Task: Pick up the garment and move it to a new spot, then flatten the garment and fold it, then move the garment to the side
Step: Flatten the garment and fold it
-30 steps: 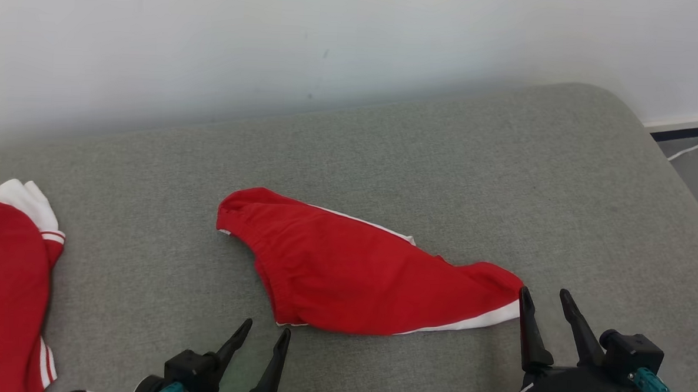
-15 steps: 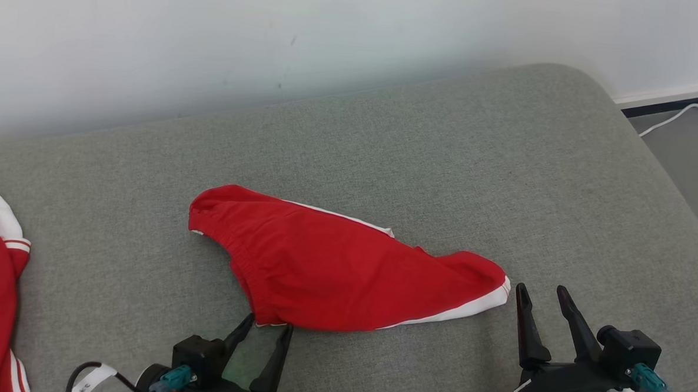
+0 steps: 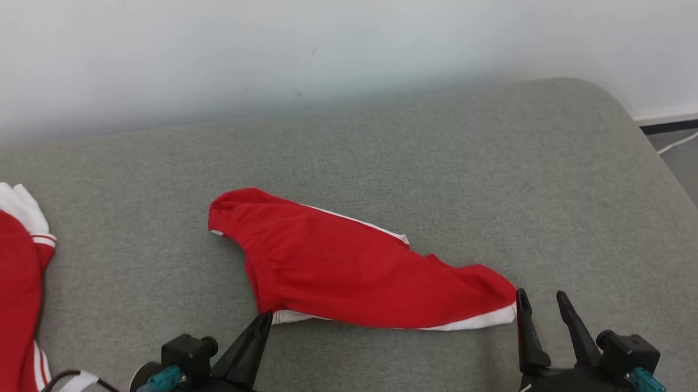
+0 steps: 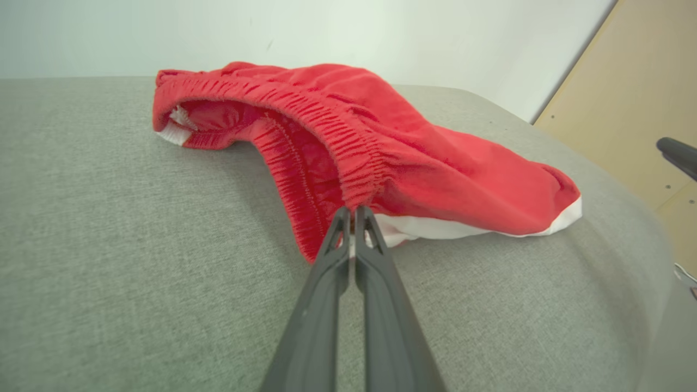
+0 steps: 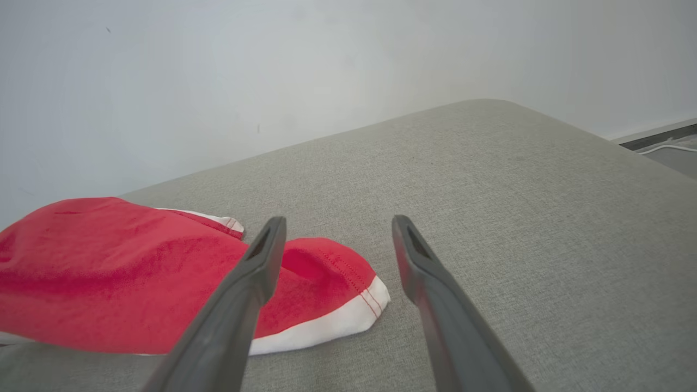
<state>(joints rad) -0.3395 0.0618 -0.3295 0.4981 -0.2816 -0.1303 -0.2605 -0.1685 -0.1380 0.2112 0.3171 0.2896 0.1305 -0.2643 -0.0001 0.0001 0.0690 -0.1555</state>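
Grey cushion [image 3: 444,165] by white wall | red garment [image 3: 351,273] lay mid-near | left end effector [image 3: 266,318] pinched its near corner | right end effector [image 3: 541,294] spread beside right hem | risk: shallow bite could slip on lifting

Grey cushion [image 3: 444,165] against white wall [image 3: 273,39]

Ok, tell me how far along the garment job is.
Done: nothing yet; the red shorts lie crumpled on the grey cushion. In hand: the left gripper is shut on their waistband corner; the right gripper is open beside the white hem. Left: lift, relocate, flatten, fold, set aside.
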